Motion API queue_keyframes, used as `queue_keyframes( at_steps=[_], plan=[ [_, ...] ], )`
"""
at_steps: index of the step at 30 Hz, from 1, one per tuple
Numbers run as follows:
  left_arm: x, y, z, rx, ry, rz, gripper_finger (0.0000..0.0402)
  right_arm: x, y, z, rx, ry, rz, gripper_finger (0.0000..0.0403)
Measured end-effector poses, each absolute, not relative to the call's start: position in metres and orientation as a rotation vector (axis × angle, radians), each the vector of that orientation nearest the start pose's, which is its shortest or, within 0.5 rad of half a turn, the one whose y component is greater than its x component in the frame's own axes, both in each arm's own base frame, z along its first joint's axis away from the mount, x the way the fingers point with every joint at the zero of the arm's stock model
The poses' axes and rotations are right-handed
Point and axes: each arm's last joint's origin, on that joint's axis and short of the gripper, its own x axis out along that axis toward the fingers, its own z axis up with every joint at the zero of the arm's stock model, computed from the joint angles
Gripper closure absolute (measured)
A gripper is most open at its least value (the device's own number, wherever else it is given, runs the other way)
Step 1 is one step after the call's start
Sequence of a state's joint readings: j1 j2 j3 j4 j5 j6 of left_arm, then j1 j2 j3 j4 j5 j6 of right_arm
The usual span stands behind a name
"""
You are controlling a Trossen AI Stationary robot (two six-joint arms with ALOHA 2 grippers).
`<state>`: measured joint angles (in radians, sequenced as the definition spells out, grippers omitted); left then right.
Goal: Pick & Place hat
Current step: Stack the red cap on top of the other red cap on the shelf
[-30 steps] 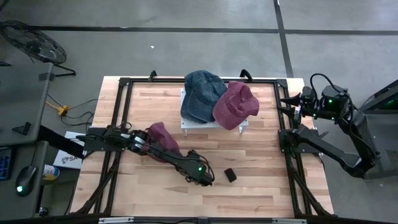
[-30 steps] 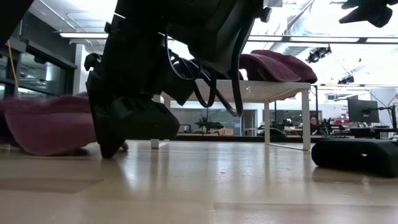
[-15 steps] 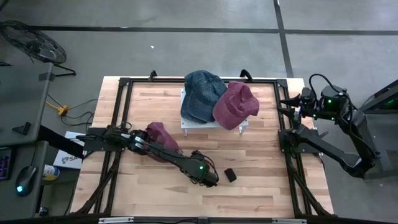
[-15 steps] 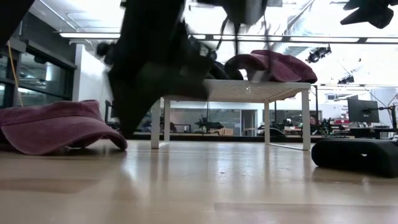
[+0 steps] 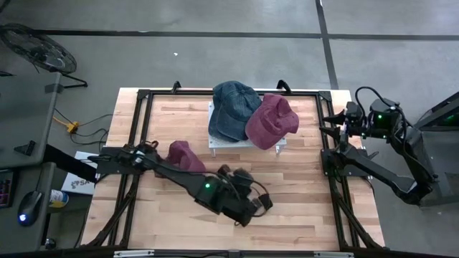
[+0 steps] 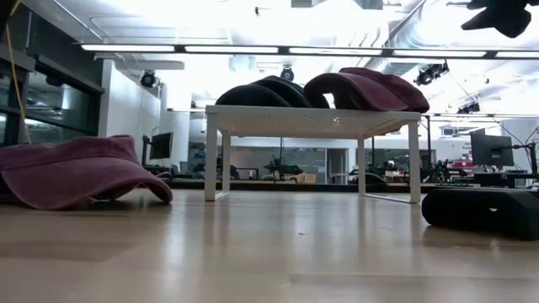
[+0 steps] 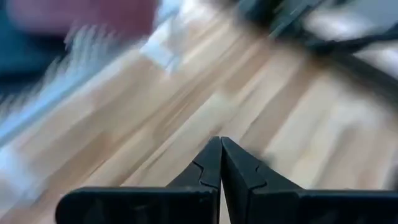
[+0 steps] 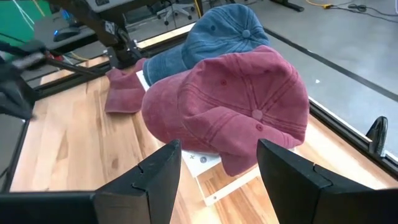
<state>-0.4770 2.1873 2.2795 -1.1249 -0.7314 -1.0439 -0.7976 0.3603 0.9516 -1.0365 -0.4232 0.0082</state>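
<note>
A maroon hat [image 5: 183,156] lies flat on the wooden table at the left [image 6: 76,172], brim toward the middle, with no gripper on it. A blue hat [image 5: 233,107] and a second maroon hat [image 5: 271,120] rest on a white rack [image 6: 312,122] at the far middle. My left gripper [image 7: 221,146] is shut on nothing and hangs above the table's near middle [image 5: 247,197], right of the loose hat. My right gripper [image 8: 217,155] waits open at the right edge [image 5: 333,122], facing the rack's maroon hat [image 8: 236,106].
A small black block [image 6: 484,210] lies on the table right of the left gripper. The black frame [image 5: 143,97] runs along the table's edges. Bare wood [image 5: 301,215] stretches across the near right.
My left gripper has risen from beside the loose maroon hat, clear out of the low view, and drifted a little toward the table's right edge. The hat has stayed flat on the table.
</note>
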Motion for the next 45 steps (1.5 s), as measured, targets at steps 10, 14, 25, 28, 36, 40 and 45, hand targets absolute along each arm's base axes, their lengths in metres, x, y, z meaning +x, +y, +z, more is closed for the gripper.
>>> queue_keyframes(
  at_steps=[10, 14, 25, 28, 36, 40, 45],
  plan=[
    [0.439, -0.216, 0.376, -0.448, 0.272, 0.219, 0.0401, 0.027, -0.011, 0.341, 0.243, 0.388, -0.352, 0.0199],
    [0.450, -0.227, 0.385, -0.481, 0.131, 0.043, 0.0401, 0.027, -0.010, 0.340, 0.228, 0.399, -0.344, 0.0199],
    [0.455, -0.269, 0.390, -0.510, -0.318, -0.105, 0.0402, 0.027, -0.010, 0.339, 0.234, 0.407, -0.329, 0.0199],
    [0.448, -0.283, 0.384, -0.519, -0.396, 0.054, 0.0401, 0.027, -0.009, 0.339, 0.236, 0.407, -0.322, 0.0199],
    [0.403, -0.323, 0.364, -0.705, -0.317, 0.773, 0.0401, 0.027, -0.009, 0.339, 0.239, 0.404, -0.306, 0.0199],
    [0.395, -0.337, 0.355, -0.719, -0.308, 0.767, 0.0401, 0.027, -0.009, 0.339, 0.239, 0.404, -0.306, 0.0199],
    [0.402, -0.332, 0.346, -0.750, -0.328, 0.781, 0.0401, 0.027, -0.009, 0.339, 0.248, 0.405, -0.305, 0.0199]
  ],
)
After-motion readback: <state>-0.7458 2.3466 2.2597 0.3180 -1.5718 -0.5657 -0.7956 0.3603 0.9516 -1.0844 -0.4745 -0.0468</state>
